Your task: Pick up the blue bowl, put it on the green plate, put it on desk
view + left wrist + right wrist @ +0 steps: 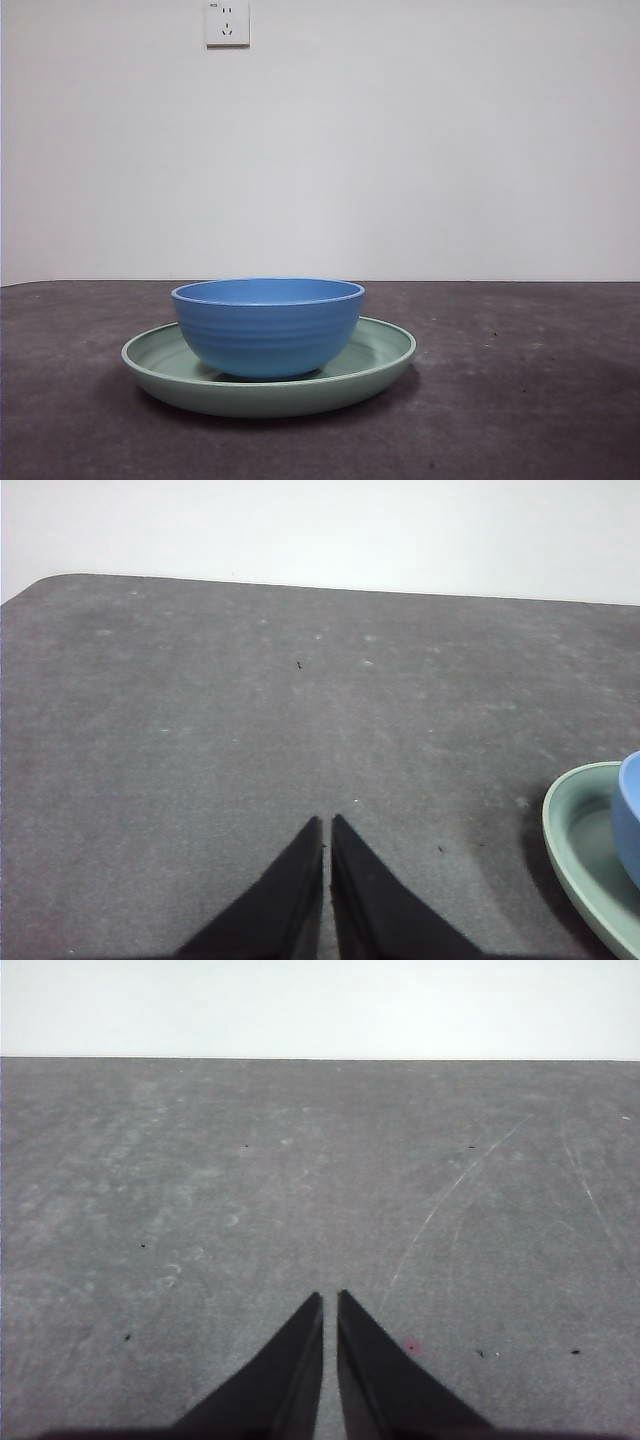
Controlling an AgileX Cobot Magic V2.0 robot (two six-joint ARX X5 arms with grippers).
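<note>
You are looking at the blue bowl (268, 326) sitting upright inside the green plate (385, 365), and the plate is lying flat on the bench (520, 400), a little left of the middle of the front view. A white wall socket (227, 22) is showing high on the wall behind. Your left hand (327, 825) is hanging over bare bench with its 2 jaws pressed nearly together, gripping nothing; the plate's rim (580, 850) and a sliver of the bowl (630, 815) are showing at the edge of its wrist view. Your right hand (330, 1300) is hanging likewise, its 2 jaws narrowed to a slit, over scratched bench surface, with nothing in its grasp.
</note>
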